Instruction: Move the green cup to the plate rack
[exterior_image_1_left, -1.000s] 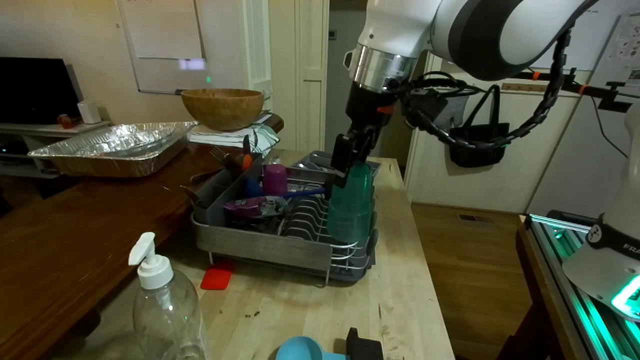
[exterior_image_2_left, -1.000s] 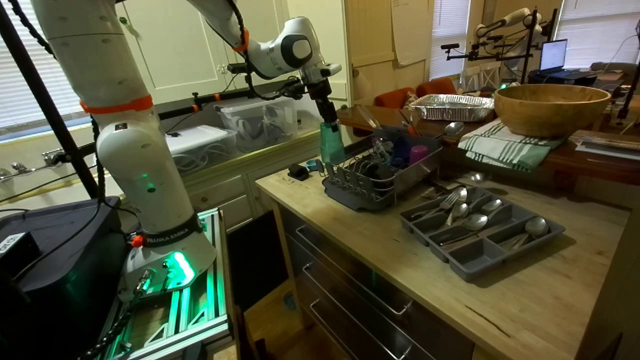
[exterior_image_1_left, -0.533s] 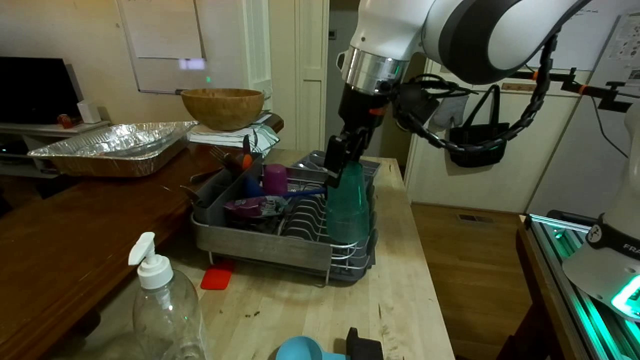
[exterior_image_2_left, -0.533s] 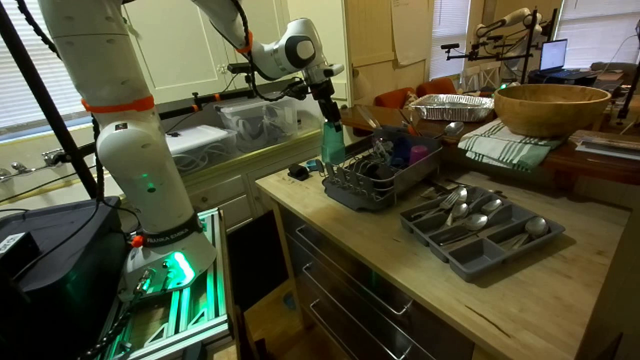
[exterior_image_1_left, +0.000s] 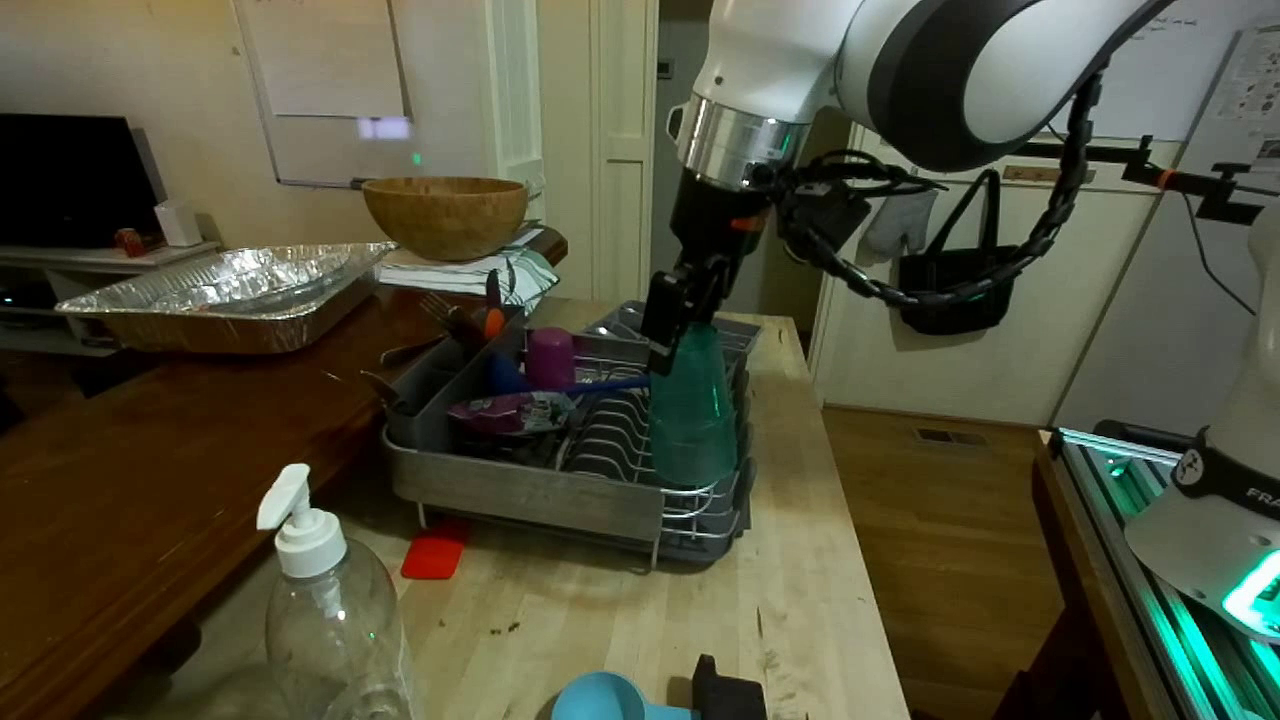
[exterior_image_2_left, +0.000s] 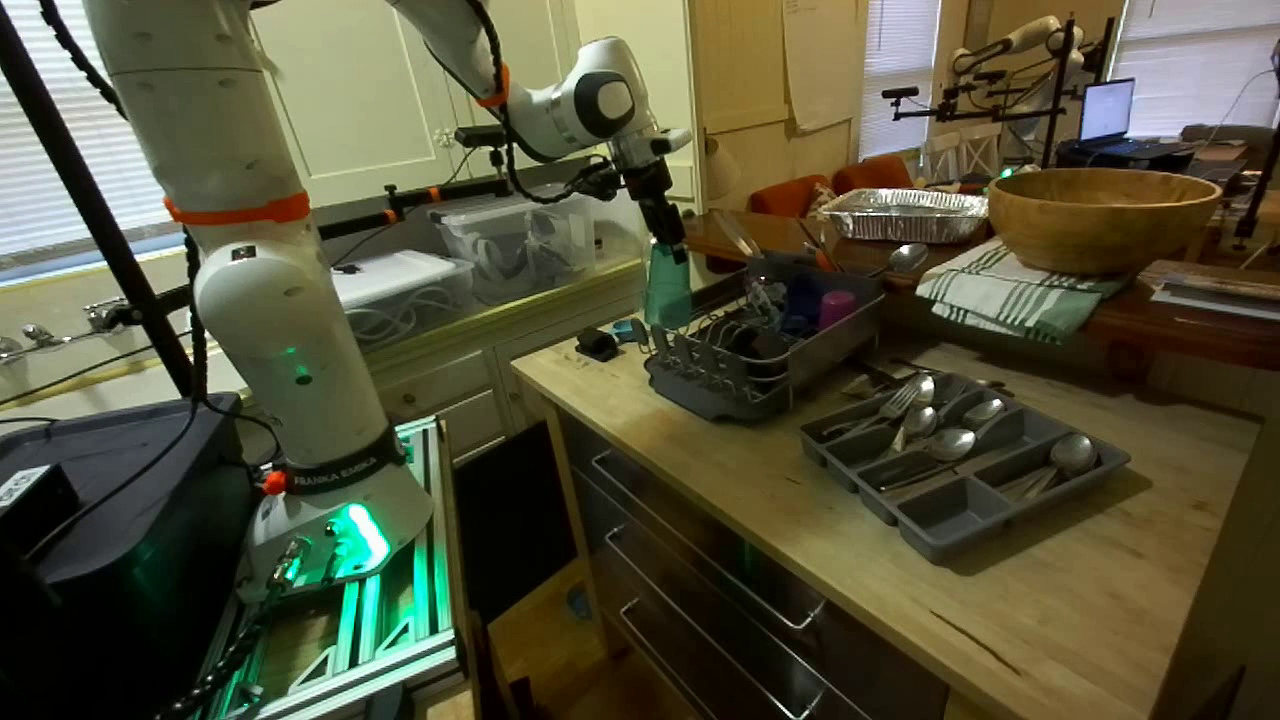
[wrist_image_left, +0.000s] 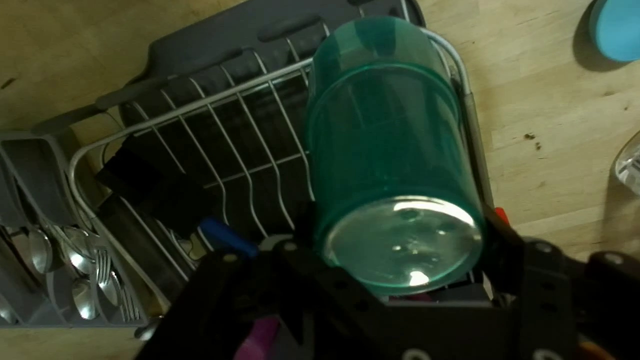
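With the gripper (wrist_image_left: 398, 227), clasps the green cup (wrist_image_left: 387, 140) by its upturned base end, with fingers (exterior_image_1_left: 662, 335) close against either side and parted by no more than the cup's breadth. Holds it upside down and near vertical, with its mouth lowermost, at the three o'clock end of the plate rack (exterior_image_1_left: 530, 490) in an exterior view. Cannot tell from any view about contact between its rim and the rack.

Left to right in an exterior view, with the rack as clock centre, shows a foil tray (exterior_image_1_left: 215, 332) at ten o'clock, a pump bottle (exterior_image_1_left: 335, 615) at eight, a red flat piece (exterior_image_1_left: 435, 553) between seven and eight, and a wooden bowl (exterior_image_1_left: 445, 220) at eleven on a folded cloth (exterior_image_1_left: 525, 277). Inside the rack, shows a crinkled purple packet (exterior_image_1_left: 510, 412) toward nine, a purple cup (exterior_image_1_left: 550, 360) toward eleven, and a blue handle (exterior_image_1_left: 615, 384) pointing toward three. Outside it, shows a light-blue round piece (exterior_image_1_left: 600, 700) at six, a black object (exterior_image_1_left: 728, 692) beside it at five, a dark bag (exterior_image_1_left: 955, 318) hanging at two, and the arm's base (exterior_image_1_left: 1190, 530) at three. In an exterior view, also shows a cutlery tray (exterior_image_2_left: 950, 515) at four o'clock from the rack, bearing spoons (exterior_image_2_left: 950, 443).
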